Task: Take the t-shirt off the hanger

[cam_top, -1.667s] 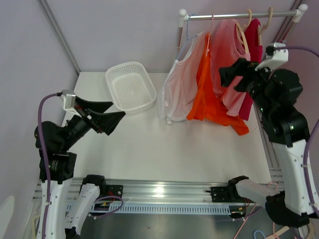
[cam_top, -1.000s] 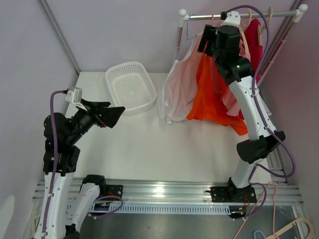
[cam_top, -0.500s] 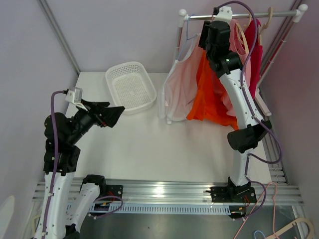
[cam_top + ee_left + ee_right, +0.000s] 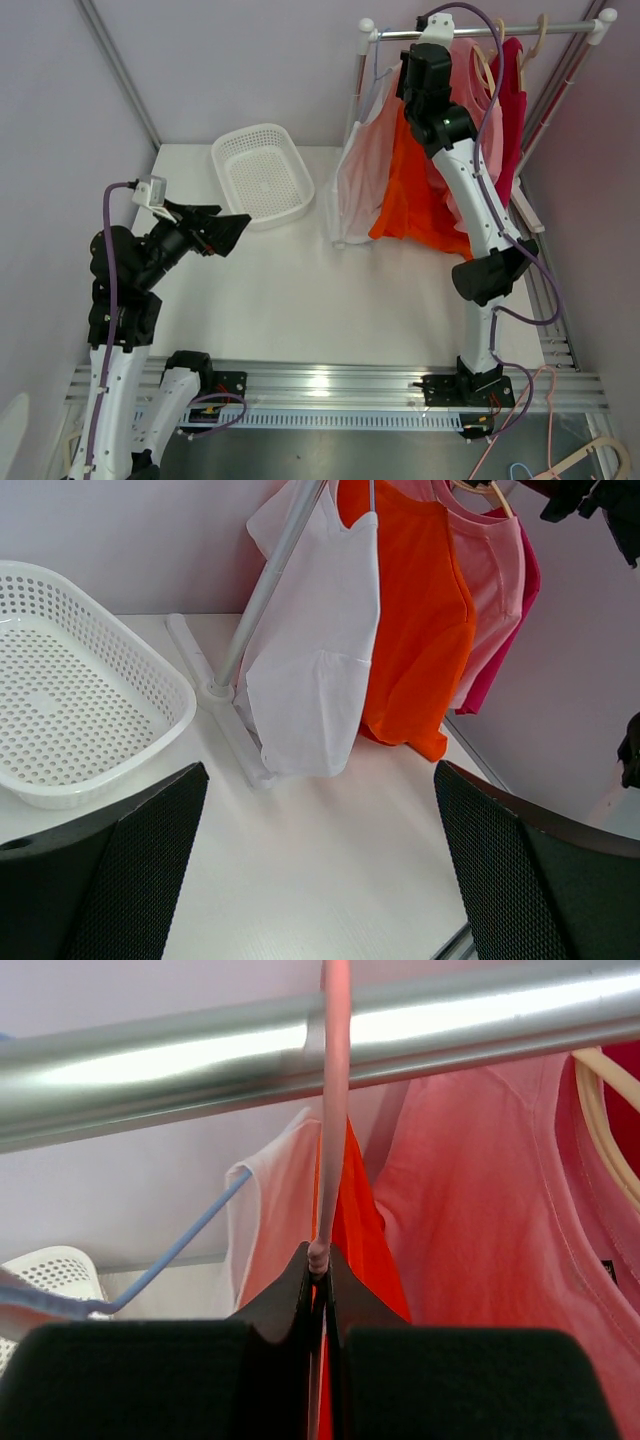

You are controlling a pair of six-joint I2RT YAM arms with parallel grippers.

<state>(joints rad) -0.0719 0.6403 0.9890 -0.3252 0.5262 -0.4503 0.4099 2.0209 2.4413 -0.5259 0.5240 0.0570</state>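
pink slim hanger (image 4: 335, 1110) pinched by right pincer (image 4: 320, 1260) under shiny steel rail (image 4: 480, 1030) (orange t-shirt (image 4: 415, 630) below); left pincer (image 4: 320, 800) wide.

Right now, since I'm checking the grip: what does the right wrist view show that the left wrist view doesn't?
Only the right wrist view: the right hand shut on a hanger hook just under the rail. Only the left wrist view: the rack's foot standing on the table. Both: the orange t-shirt, the white shirt and the basket.
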